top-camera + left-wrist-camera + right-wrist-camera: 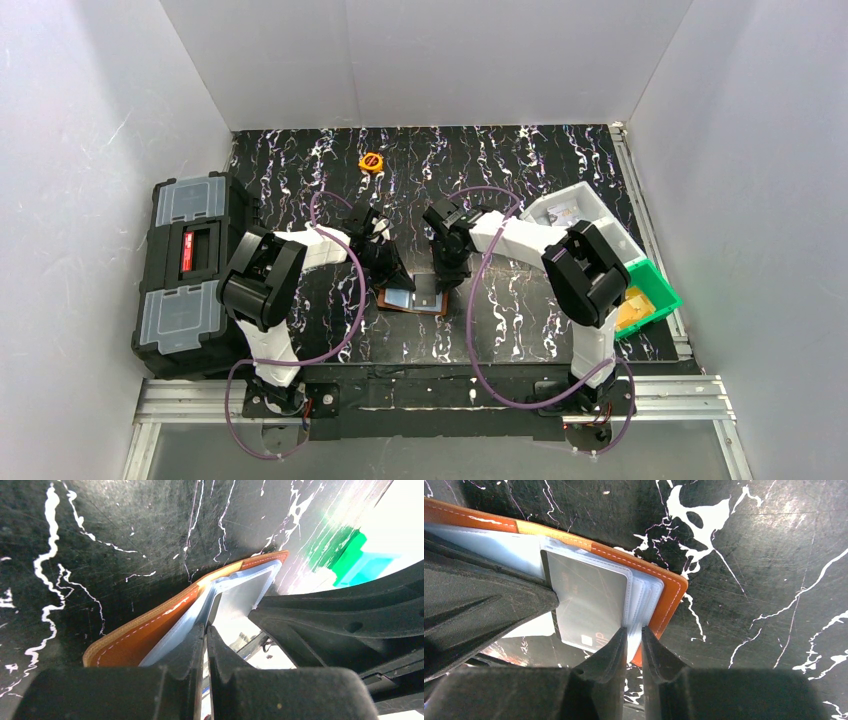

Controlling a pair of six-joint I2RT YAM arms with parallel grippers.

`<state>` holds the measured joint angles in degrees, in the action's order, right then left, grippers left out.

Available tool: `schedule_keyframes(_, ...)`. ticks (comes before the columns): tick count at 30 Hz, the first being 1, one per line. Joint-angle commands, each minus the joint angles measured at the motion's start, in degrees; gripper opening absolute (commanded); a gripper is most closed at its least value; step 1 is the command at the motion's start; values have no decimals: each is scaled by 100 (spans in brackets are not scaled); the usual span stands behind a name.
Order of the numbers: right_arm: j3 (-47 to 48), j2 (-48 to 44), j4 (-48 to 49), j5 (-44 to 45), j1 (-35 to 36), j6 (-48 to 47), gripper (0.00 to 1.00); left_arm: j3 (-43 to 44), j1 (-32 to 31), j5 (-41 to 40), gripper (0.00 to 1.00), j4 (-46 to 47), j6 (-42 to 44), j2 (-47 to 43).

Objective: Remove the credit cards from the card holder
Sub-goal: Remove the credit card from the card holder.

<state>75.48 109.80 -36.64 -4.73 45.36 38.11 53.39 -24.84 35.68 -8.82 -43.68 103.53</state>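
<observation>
The brown leather card holder (412, 299) lies open on the black marbled table between my two grippers. My left gripper (393, 280) is on its left side and my right gripper (446, 280) on its right. In the left wrist view the left gripper (206, 629) is shut on the edge of a pale clear pocket, beside the brown leather (145, 630). In the right wrist view the right gripper (634, 632) is closing on the edges of the clear pockets of the card holder (666, 592). A grey credit card (589, 597) marked VIP sits in the top pocket.
A black toolbox (190, 270) with grey lids stands at the left edge. A green bin (650, 295) and a clear white box (580, 215) stand at the right. A small round orange object (371, 161) lies at the back.
</observation>
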Motion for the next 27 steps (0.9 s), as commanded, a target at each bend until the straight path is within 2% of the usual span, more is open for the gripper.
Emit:
schedule_keyframes(1, 25, 491, -304, 381, 156, -148, 22, 39, 6, -32, 0, -103, 63, 16)
schedule_keyframes(27, 10, 806, -495, 331, 83, -153, 19, 89, 176, -156, 0, -389, 243, -43)
